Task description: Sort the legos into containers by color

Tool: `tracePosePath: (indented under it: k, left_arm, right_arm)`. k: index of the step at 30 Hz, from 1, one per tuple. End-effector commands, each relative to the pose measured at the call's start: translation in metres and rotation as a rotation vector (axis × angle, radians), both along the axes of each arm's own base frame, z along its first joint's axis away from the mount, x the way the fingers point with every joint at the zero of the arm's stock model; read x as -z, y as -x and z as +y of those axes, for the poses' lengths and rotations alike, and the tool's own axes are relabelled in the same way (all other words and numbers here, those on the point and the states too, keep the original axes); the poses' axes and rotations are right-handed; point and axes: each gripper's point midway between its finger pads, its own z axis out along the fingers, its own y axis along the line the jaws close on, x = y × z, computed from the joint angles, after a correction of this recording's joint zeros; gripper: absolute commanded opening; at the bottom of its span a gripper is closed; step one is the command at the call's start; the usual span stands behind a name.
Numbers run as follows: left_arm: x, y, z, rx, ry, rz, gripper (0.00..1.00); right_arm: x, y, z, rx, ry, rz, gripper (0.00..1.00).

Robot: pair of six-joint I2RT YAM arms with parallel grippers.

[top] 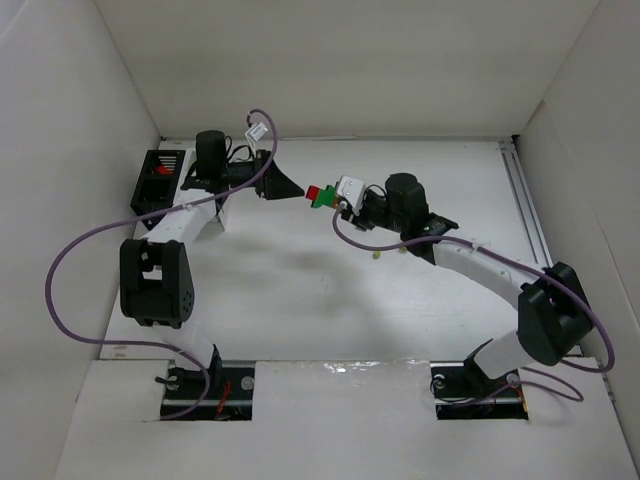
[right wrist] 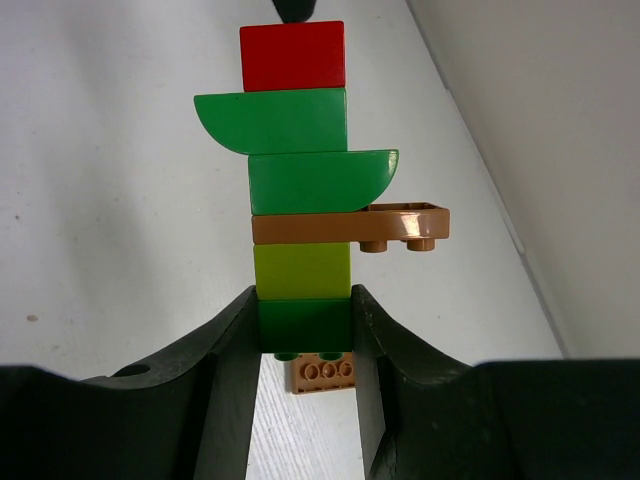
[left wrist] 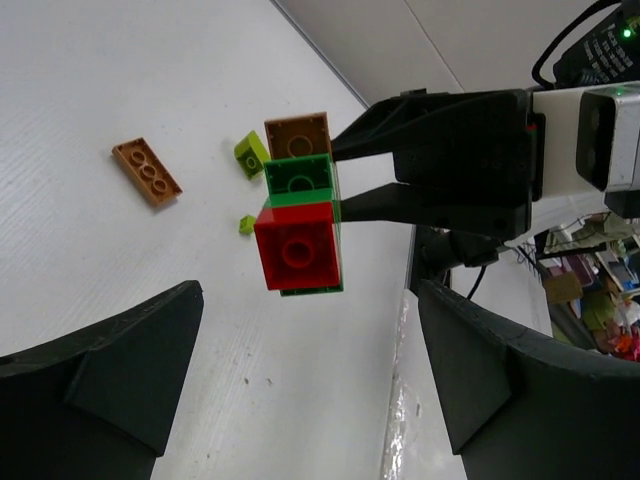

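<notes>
A stack of legos (right wrist: pixel 300 190) sticks out from my right gripper (right wrist: pixel 305 320), which is shut on the dark green brick at its base. Above that come a yellow-green brick, an orange plate, two green bricks and a red brick (left wrist: pixel 297 245) at the tip. In the top view the stack (top: pixel 320 193) hangs above the table between the two grippers. My left gripper (left wrist: pixel 310 312) faces the red end, open, with nothing between its fingers. The black container (top: pixel 158 182) stands at the far left with something red inside. The white container is hidden by the left arm.
Loose on the table lie an orange brick (left wrist: pixel 147 172), a yellow-green brick (left wrist: pixel 251 153) and a tiny yellow-green piece (left wrist: pixel 246 224). The orange brick (right wrist: pixel 322 372) lies below the right fingers. White walls enclose the table, and purple cables loop beside both arms.
</notes>
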Motion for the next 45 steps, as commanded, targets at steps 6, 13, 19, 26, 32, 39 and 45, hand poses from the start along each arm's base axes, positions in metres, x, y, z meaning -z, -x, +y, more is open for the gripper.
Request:
tracePosePath:
  k: [6,13,19,26,32,39,45]
  left_arm:
    - [-0.017,-0.022,-0.012,-0.003,-0.018,-0.099,0.85]
    - [-0.017,-0.020,-0.016,0.012,-0.026,-0.118,0.85]
    - [-0.011,-0.014,-0.019,0.030,-0.025,-0.098,0.74]
    - [-0.009,-0.010,-0.019,0.038,-0.021,-0.098,0.53]
    - [-0.012,-0.006,-0.019,0.043,-0.007,-0.081,0.08]
    - [-0.017,-0.003,-0.014,0.024,-0.011,-0.109,0.03]
    - [-0.015,-0.011,0.000,-0.044,-0.030,-0.117,0.03]
  right_arm:
    - [-0.038,-0.009,0.012,-0.004,-0.085,-0.087,0.00]
    - [-0.039,-0.006,0.019,-0.014,-0.084,-0.088,0.00]
    - [-0.043,-0.006,0.025,-0.023,-0.089,-0.095,0.00]
    - [-0.048,-0.005,0.028,-0.022,-0.094,-0.105,0.00]
    - [-0.039,-0.007,0.024,0.016,-0.077,-0.101,0.00]
    - [-0.014,-0.011,-0.014,0.113,-0.033,-0.072,0.00]
    - [0.004,-0.004,-0.034,0.144,-0.006,-0.043,0.00]
